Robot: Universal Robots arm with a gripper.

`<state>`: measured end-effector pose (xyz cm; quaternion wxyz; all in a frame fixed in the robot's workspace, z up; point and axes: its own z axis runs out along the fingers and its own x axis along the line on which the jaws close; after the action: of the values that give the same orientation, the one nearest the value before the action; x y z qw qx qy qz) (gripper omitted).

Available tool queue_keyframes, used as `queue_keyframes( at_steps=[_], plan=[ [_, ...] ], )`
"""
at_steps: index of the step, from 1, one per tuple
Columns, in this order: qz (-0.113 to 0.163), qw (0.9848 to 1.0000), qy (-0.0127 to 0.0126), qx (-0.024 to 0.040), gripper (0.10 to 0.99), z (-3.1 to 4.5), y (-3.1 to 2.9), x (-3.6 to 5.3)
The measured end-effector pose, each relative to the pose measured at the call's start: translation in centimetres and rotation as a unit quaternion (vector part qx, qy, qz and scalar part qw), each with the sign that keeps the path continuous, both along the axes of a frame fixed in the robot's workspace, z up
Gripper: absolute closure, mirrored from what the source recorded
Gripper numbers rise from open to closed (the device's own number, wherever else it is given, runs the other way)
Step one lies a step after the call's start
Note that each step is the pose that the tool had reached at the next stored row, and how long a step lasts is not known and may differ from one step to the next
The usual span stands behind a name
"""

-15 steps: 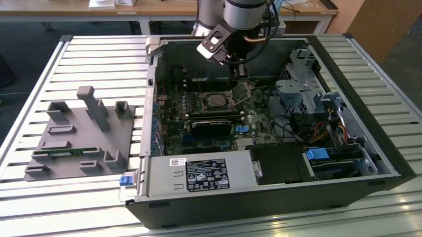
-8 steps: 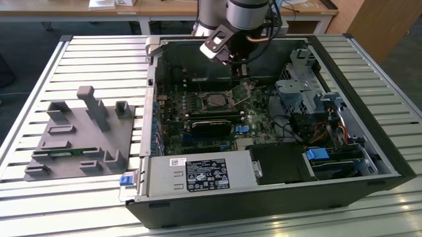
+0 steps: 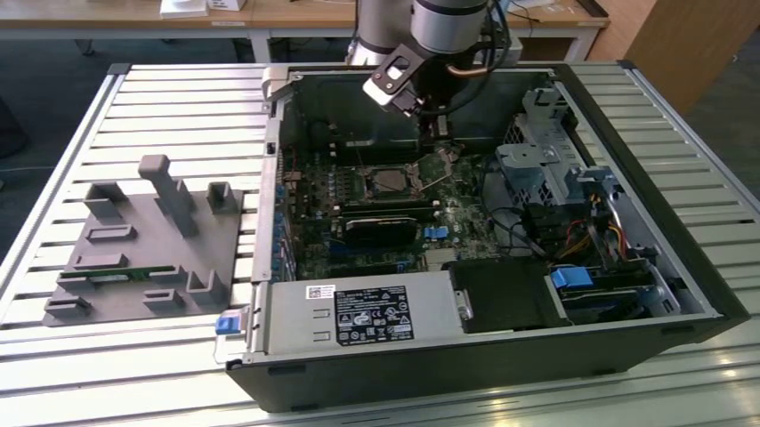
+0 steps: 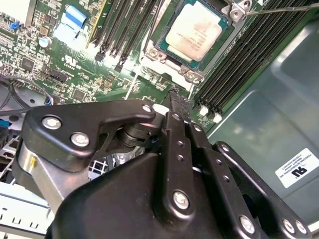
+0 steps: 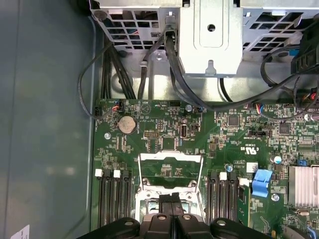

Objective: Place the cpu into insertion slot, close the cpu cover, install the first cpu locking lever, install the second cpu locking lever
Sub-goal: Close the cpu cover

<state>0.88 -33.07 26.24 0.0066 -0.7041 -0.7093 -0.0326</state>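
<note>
Just beyond the end effector [image 4: 175, 95], the chip [image 4: 193, 31] lies seated in the socket [image 4: 189, 74], with the cover frame [image 5: 171, 157] open beside it. The end effector's fingers are pressed together, gripping nothing.

Work table [image 3: 178, 98]: a big table with a top made of long pale metal slats with thin dark grooves between them; it takes most of the exterior view.
Desk behind [image 3: 297, 16]: a light brown wooden top on white legs [image 3: 259, 44], standing beyond the far edge of the work table.
On the desk: some white flat things [image 3: 202, 7], too small to tell what they are.
Wooden panel [image 3: 665, 44]: brown, at the exterior view's right, beside the desk.
Floor [image 3: 60, 53]: dark, blue-grey, seen on both sides of the work table.
Light: even and soft; bright reflections lie on the slats [image 3: 499, 405] at the near edge.
</note>
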Motion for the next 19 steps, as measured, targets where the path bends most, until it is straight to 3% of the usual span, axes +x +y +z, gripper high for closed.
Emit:
queue_keyframes(
  at_steps=[19],
  plan=[
    [0.0, 1.0, 0.0, 0.0, 0.98, 0.0, 0.0, 0.9]
  ],
)
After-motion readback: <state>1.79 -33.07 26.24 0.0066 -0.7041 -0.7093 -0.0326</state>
